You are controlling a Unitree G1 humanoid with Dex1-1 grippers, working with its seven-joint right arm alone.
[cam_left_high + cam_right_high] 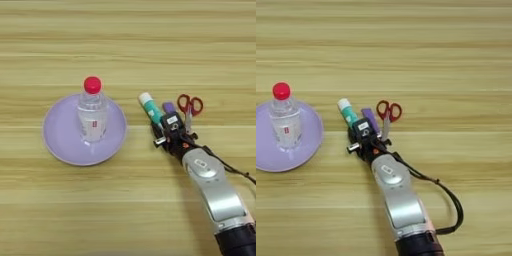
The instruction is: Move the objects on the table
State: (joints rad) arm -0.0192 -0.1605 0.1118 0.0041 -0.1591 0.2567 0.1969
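Bottle: clear, red cap, stands upright on the lilac plate at my left, well apart from the other things.
Glue stick: white cap pointing up-left; its lower end is hidden under my gripper.
Block: small, purple, between the glue stick and the scissors, its near end under my gripper.
Scissors: red handles farthest from me, blades pointing back toward me, just right of the block.
Gripper: over the near ends of the glue stick and block; I cannot tell whether my fingers are apart or together, since the wrist housing seems to cover them.
Forearm: silver, comes in from the bottom right.
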